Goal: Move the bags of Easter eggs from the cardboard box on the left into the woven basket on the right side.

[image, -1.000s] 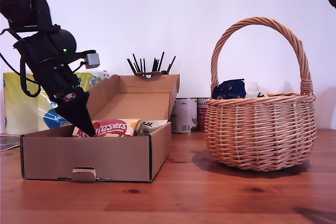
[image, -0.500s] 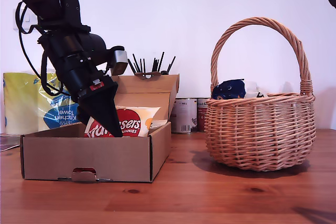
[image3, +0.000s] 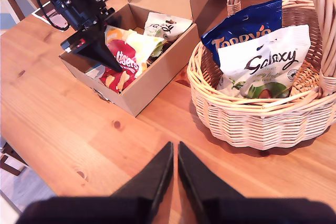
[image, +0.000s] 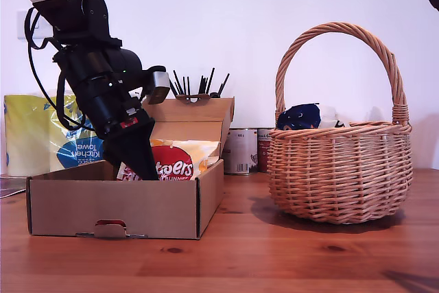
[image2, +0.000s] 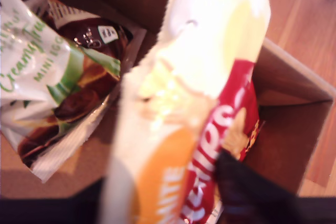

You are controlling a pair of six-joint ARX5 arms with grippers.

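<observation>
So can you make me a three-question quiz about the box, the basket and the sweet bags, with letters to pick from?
1. Where is the dark blue bag?
A. in the basket
B. in the cardboard box
C. on the table

2. How many bags lie in the basket?
A. none
B. two
C. four

3. What is my first gripper doing?
A. hanging open above the basket
B. lying flat on the table
C. holding the cream-yellow bag inside the box

Answers:
1 A, it stands in the basket beside the white bag.
2 B, blue and white only.
3 C, the bag stands pinched in its jaws.
</observation>
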